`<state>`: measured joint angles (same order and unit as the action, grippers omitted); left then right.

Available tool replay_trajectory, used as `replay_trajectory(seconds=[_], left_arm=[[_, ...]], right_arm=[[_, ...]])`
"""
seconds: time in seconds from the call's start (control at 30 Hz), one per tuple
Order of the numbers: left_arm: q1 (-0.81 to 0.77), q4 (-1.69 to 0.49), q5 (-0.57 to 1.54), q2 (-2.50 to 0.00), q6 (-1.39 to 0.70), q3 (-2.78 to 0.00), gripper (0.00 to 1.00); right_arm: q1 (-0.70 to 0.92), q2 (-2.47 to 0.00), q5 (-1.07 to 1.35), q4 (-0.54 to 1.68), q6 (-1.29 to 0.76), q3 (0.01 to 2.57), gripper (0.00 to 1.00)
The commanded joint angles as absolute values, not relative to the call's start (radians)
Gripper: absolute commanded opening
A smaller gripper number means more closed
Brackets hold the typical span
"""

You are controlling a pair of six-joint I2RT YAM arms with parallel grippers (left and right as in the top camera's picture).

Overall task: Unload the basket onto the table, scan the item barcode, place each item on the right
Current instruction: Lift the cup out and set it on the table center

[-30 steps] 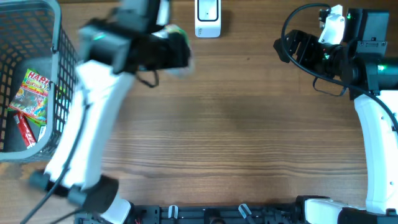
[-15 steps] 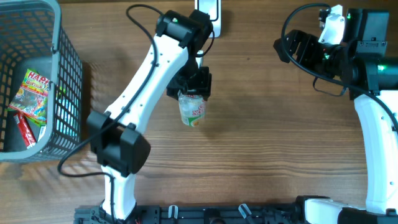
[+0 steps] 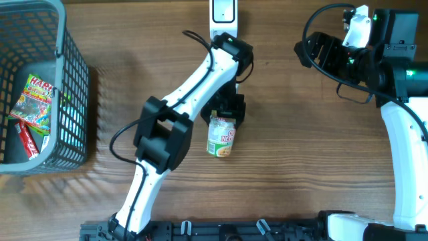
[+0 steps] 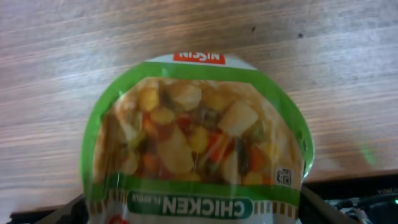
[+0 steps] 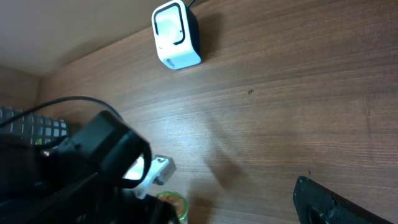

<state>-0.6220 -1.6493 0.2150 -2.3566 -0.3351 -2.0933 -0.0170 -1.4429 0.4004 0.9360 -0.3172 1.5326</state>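
Note:
A Nissin chicken cup noodle (image 3: 221, 137) with a green-rimmed lid sits at the table's middle, below the white barcode scanner (image 3: 223, 13) at the far edge. My left gripper (image 3: 225, 110) is around the cup's upper end. In the left wrist view the lid (image 4: 199, 130) fills the frame, with dark fingers (image 4: 323, 205) at either lower corner; a small square code shows at the lid's right edge. My right gripper (image 3: 314, 50) hangs open and empty at the far right. The right wrist view shows the scanner (image 5: 176, 35) and the cup's rim (image 5: 171, 202).
A grey wire basket (image 3: 67, 100) stands at the left edge with a candy bag (image 3: 37, 100) and a red packet inside. The left arm (image 3: 194, 87) stretches across the middle of the wooden table. The right arm's cables hang at the top right.
My left arm has swung from beside the basket to the table's middle, carrying the cup rightward and toward the front. The right arm has not moved.

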Motion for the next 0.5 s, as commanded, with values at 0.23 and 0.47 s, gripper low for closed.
replay_trajectory(seconds=[0.23, 0.47], left_arm=[[-0.616, -1.544, 0.224, -2.392, -0.33, -2.092, 1.0], [-0.6, -1.544, 0.223, -2.381, -0.33, -2.094, 1.0]], right_arm=[[-0.02, -1.45, 0.416, 0.936, -0.325, 1.547, 0.99], [-0.02, -1.45, 0.416, 0.936, -0.325, 1.547, 1.0]])
